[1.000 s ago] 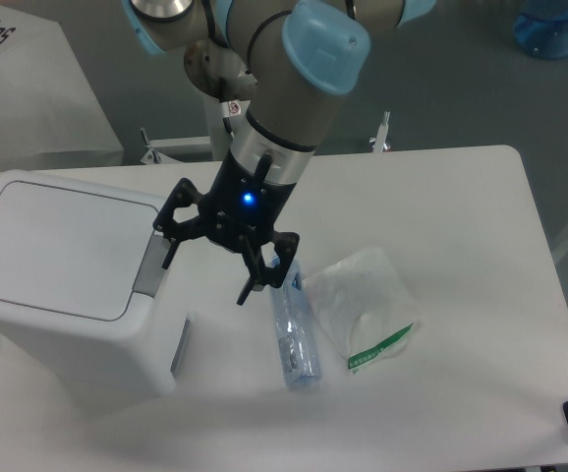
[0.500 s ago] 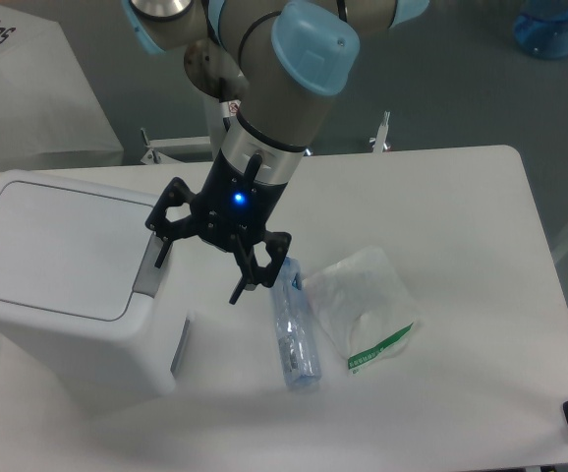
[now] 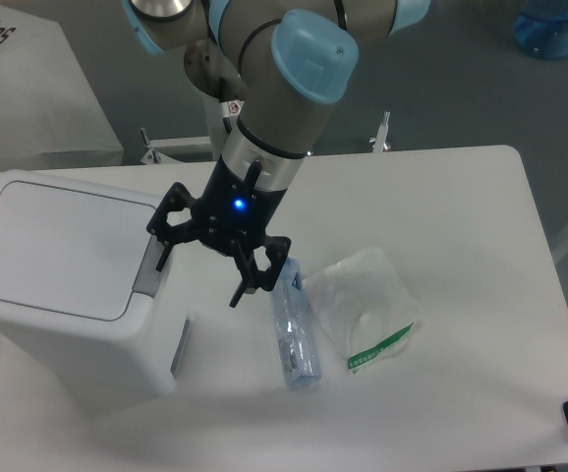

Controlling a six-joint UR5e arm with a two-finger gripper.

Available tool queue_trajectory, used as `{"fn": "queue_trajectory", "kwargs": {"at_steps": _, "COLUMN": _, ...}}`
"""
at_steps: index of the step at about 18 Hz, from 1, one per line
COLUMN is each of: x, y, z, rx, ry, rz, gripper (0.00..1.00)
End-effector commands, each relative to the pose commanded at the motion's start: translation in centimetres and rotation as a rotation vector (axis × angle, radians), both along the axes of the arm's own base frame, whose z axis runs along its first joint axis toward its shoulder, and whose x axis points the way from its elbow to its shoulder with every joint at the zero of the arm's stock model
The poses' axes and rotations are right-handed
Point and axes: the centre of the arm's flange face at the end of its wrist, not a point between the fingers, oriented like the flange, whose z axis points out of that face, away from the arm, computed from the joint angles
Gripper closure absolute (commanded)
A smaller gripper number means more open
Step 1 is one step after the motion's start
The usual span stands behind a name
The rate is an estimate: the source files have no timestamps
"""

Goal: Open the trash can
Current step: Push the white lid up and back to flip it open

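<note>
White plastic took up the left of the tabletop (image 3: 441, 197): the large boxy trash can (image 3: 68, 285) with rounded corners sat there, its flat hinged lid (image 3: 58, 246) down flat and closed, so nothing of its inside could be seen. A grey push-button strip (image 3: 149, 267) ran along the lid edge nearest the arm, and a narrow grey slot marked the side wall below it.

Just right of the bin, a clear plastic bottle (image 3: 294, 329) lay on its side on the tabletop, its neck end under the arm's black fittings. Touching or nearly touching the bottle's right flank lay a crumpled clear plastic bag (image 3: 363, 305) with a green-and-white label at its lower corner. Neither stood between the arm and the button strip.

Overhead, the grey and pale-blue arm reached down from the back edge, a small blue light glowing on its wrist. The black gripper (image 3: 198, 265) hung with its two fingers spread wide apart, holding nothing; the left fingertip (image 3: 161, 258) hovered right over the grey strip, whether touching I could not tell, and the other finger pointed down into the gap between bin and bottle.
</note>
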Motion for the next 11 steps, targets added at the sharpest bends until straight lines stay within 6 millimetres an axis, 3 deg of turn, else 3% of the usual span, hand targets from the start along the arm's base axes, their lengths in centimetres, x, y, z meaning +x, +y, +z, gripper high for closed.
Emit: {"fn": "queue_trajectory", "kwargs": {"at_steps": 11, "x": 0.29, "y": 0.60, "z": -0.27, "rx": 0.006, "ry": 0.008, "rz": -0.009, "gripper": 0.00}}
